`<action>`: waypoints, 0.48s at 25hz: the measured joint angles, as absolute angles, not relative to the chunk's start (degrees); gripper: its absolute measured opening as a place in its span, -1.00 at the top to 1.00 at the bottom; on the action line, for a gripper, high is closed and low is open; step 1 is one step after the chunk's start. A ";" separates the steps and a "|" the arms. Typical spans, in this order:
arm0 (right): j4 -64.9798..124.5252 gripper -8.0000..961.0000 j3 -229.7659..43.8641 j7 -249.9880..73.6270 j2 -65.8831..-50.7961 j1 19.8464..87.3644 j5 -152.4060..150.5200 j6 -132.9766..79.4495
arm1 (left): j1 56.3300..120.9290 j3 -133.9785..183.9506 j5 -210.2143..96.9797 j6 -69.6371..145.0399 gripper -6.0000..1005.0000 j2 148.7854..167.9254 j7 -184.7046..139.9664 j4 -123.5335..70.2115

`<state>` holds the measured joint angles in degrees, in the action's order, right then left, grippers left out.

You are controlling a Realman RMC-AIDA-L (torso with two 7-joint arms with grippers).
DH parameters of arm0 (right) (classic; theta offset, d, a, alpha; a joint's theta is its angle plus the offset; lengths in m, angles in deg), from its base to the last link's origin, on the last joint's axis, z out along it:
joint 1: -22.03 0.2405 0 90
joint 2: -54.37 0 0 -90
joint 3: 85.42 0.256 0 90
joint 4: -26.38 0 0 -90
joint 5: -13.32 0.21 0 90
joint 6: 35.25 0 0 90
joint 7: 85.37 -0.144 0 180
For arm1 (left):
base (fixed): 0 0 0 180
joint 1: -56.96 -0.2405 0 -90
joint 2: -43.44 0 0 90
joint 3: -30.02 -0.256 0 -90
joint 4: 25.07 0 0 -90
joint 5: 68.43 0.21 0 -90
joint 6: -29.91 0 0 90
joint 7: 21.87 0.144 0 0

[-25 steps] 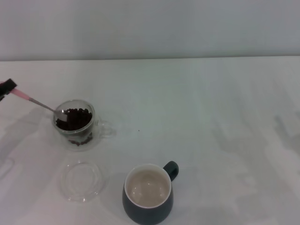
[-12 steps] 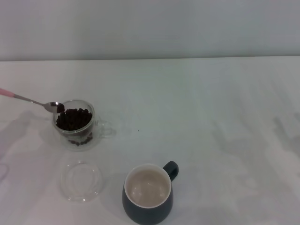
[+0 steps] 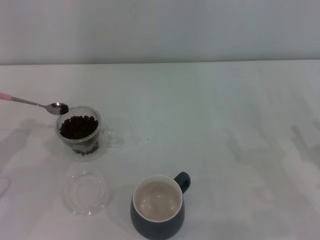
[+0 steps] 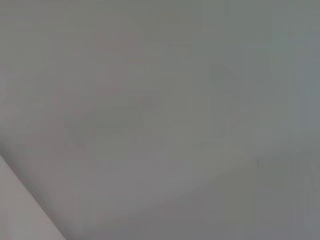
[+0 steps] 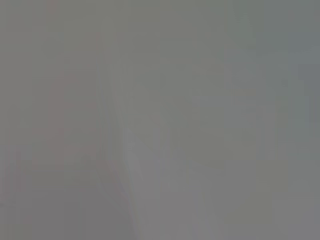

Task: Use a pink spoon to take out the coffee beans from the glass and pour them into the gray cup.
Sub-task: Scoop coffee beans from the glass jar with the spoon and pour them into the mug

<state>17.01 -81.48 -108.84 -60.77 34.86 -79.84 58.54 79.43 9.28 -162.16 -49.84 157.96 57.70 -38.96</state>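
Note:
The pink spoon (image 3: 31, 103) hangs in the air at the far left of the head view, its pale pink handle running off the left edge. Its silver bowl carries a few coffee beans (image 3: 62, 108) just above the far-left rim of the glass (image 3: 80, 131). That clear double-walled glass stands on the table, filled with more dark beans. The gray cup (image 3: 157, 207) stands at the near edge, its cream inside bare and its handle pointing back right. Neither gripper shows in any view; both wrist views show only a plain grey surface.
A flat clear glass saucer (image 3: 86, 192) lies on the white table (image 3: 225, 125) just in front of the glass and left of the gray cup. A pale wall rises behind the table's far edge.
The spoon's bowl has come up out of the glass with beans on it and shifted slightly left. The dark gripper tip seen at the left edge a second ago has left the view.

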 joint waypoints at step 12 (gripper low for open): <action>16.97 -0.45 -81.44 -108.84 -60.77 35.13 -79.90 58.26 | 79.40 9.24 -163.34 -51.72 0.72 159.47 56.33 -38.88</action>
